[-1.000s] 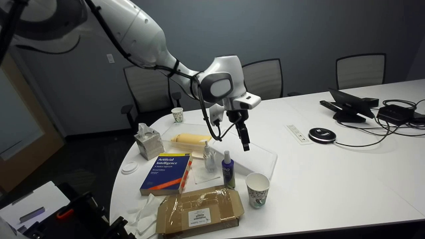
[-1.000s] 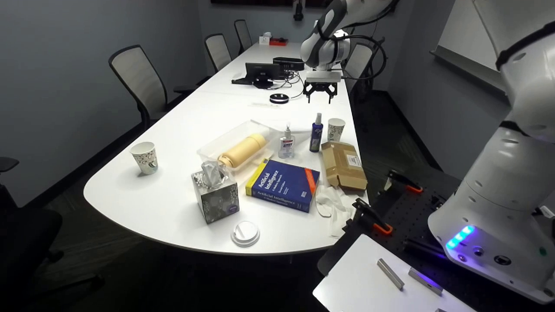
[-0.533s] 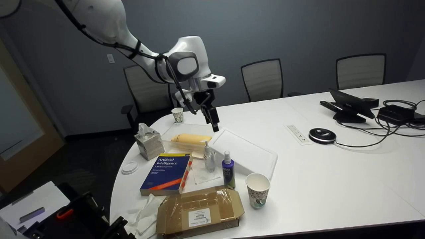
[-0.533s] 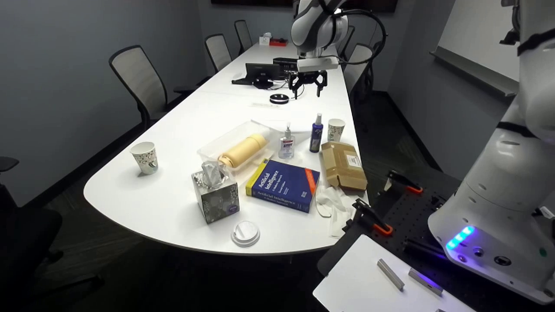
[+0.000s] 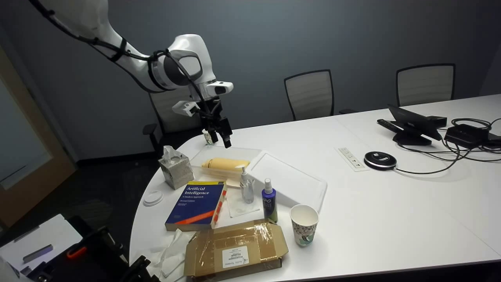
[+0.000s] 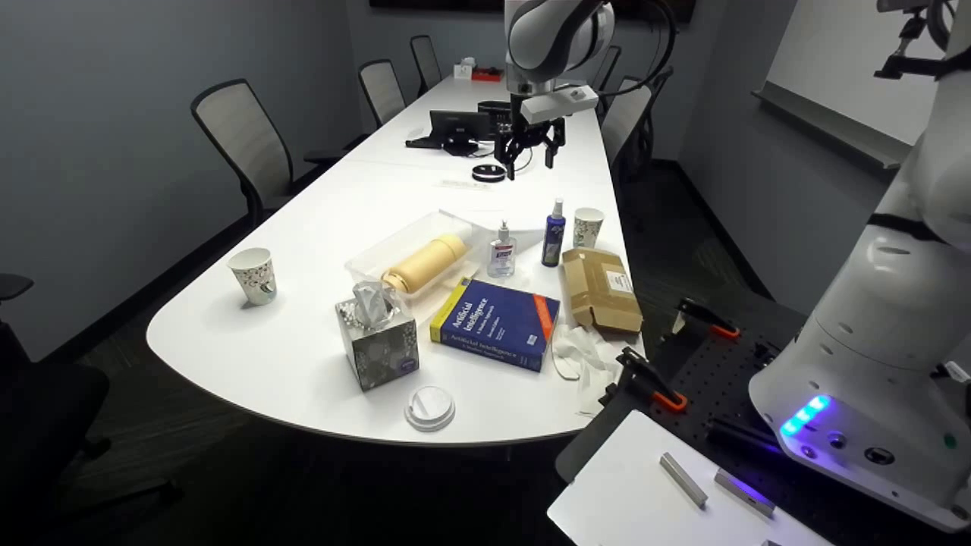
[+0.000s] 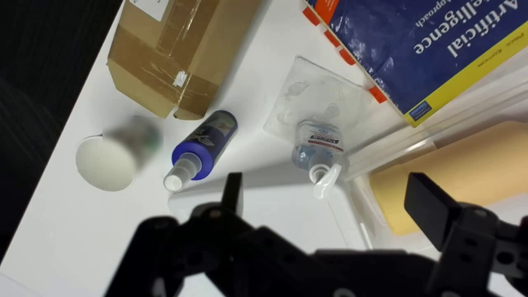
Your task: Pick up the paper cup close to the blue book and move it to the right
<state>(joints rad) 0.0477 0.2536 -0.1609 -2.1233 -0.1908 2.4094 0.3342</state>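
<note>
Fingers [image 7: 431, 210] are spread wide for you, both of them chunky black blocks, and in the wrist view you can see the white nozzle [image 7: 328, 181] of a clear pump bottle [image 7: 317, 148] through the gap. Your gripper [image 6: 530, 170] hangs in the air over the smooth white table [image 6: 318, 364]. Tons of textures below you, btw: brown cardboard box [image 5: 236, 248] with shiny, wrinkly tape along the long straight edge on the robot base [image 6: 880, 394] side, thick glossy blue book [image 6: 497, 322] with a yellow band and orange-red stripe nearer the rounded end, and crumpled white tissue [image 6: 588, 360] at the corner where that curve meets the straight edge. Further in from the edge you've got a see-through plastic tub [image 6: 394, 243] with a smooth tan bottle [image 6: 428, 262] lying in it. As for your paper cup [image 5: 304, 225], it's standing upright by that same long edge, just past the end of the box and near, but apart from, the blue spray bottle [image 5: 269, 203]. Looks-wise you get a round white rim, pale inside, walls tapering down, leafy scroll print with a green patch low on the side; its body is too blurry to read in the wrist view. Your second cup [image 6: 254, 277], similar print, stands near the opposite long edge, close to where that one starts curving into the rounded end.
</note>
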